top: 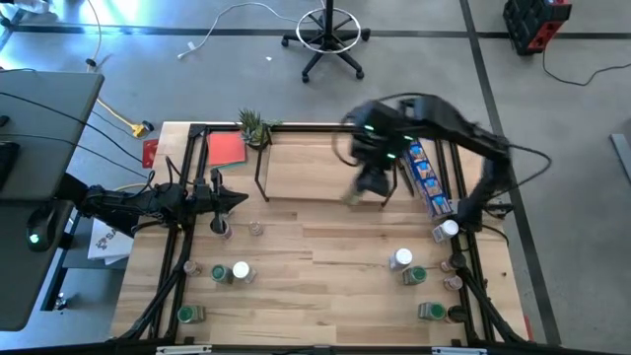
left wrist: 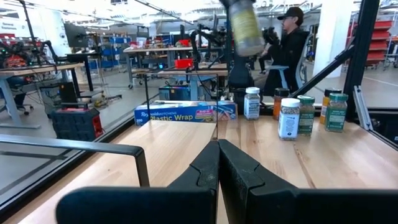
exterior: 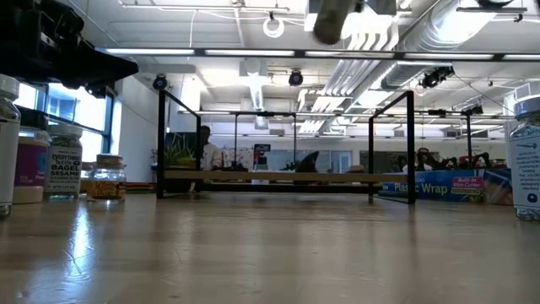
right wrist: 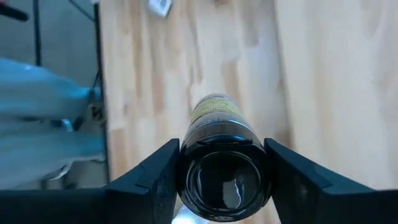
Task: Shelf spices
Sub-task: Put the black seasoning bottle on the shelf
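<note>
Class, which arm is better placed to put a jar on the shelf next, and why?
Right. The right gripper already holds a jar above the shelf; the left gripper is shut, empty, off to the side.

An open-plan robotics lab: exposed ceiling ducts [exterior: 439, 34], cluttered workbenches [left wrist: 37, 71], red tool case [top: 535, 25].

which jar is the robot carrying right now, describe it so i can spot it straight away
Find the wooden shelf at the table's far edge; the right gripper hangs over its right end. Between its fingers is a spice jar with a black lid and tan contents. It is the only jar in the air; the others stand on the table.
</note>
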